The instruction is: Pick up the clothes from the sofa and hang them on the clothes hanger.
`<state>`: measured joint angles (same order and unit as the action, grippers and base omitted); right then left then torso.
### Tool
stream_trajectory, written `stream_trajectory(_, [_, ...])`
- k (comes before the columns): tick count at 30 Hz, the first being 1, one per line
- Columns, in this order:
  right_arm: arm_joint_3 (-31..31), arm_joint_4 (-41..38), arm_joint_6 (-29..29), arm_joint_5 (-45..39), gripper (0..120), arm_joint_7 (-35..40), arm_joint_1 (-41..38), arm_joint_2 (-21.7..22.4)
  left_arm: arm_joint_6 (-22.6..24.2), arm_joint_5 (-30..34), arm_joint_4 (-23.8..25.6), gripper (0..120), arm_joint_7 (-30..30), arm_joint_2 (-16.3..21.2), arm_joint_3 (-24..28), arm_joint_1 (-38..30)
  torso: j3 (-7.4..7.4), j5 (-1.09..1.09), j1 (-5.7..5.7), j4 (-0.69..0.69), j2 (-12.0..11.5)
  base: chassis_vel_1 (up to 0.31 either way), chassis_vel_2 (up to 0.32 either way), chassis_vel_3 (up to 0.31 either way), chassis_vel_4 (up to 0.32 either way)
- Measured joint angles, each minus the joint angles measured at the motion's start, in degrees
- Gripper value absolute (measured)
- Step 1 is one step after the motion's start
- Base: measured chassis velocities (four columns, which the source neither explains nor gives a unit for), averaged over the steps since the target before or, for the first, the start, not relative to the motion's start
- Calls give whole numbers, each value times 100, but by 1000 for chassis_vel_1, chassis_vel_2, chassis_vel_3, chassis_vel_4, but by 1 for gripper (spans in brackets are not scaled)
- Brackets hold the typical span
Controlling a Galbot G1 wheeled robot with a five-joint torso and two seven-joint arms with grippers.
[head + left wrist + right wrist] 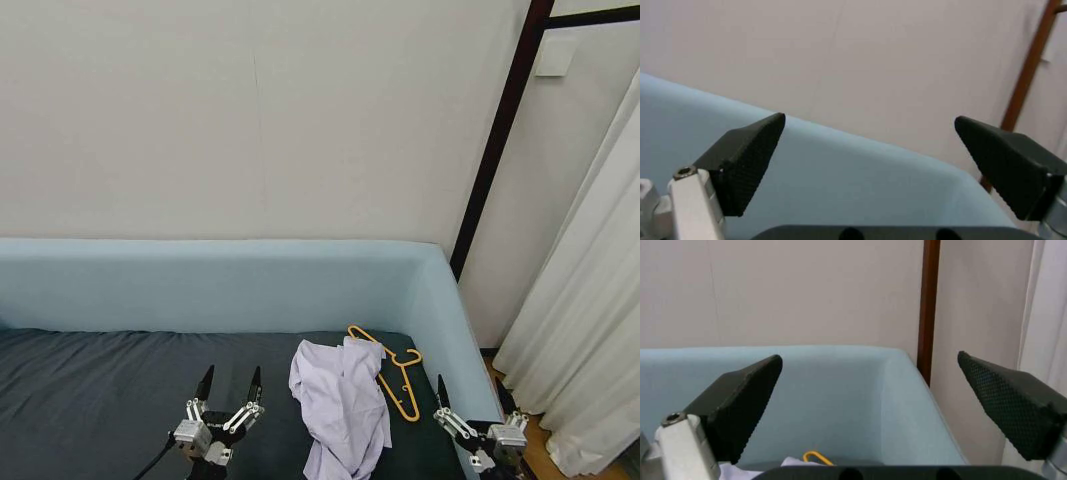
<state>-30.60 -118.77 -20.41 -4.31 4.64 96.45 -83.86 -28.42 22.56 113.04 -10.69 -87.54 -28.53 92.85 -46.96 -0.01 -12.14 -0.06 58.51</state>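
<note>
Our left gripper point(231, 388) and right gripper point(868, 360) gape wide; grabbing the crumpled lilac cloth shirt point(340, 405) could snag the orange wire hanger point(398, 375) touching it.

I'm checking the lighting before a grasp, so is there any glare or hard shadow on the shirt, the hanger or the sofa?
Head view: even light; no glare on the shirt or hanger, only fold shading; the dark sofa seat is readable. Left wrist and right wrist views: the open left gripper and right gripper show dark against a bright wall, no glare.
</note>
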Motion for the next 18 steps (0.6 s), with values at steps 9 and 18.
stream_trajectory(9, [70, -51, 178, 105, 100, 113, -76, 40, 14, -66, 75, 100, 290, 11, 64, 28, 0, 0, 0, 0, 0, 0, 0, 0, 0])
stream_trajectory(18, [717, -128, 1105, -407, 100, 58, -551, 595, 194, -262, 154, 100, 502, 90, -126, 140, 0, 0, 0, 0, 0, 0, 0, 0, 0])
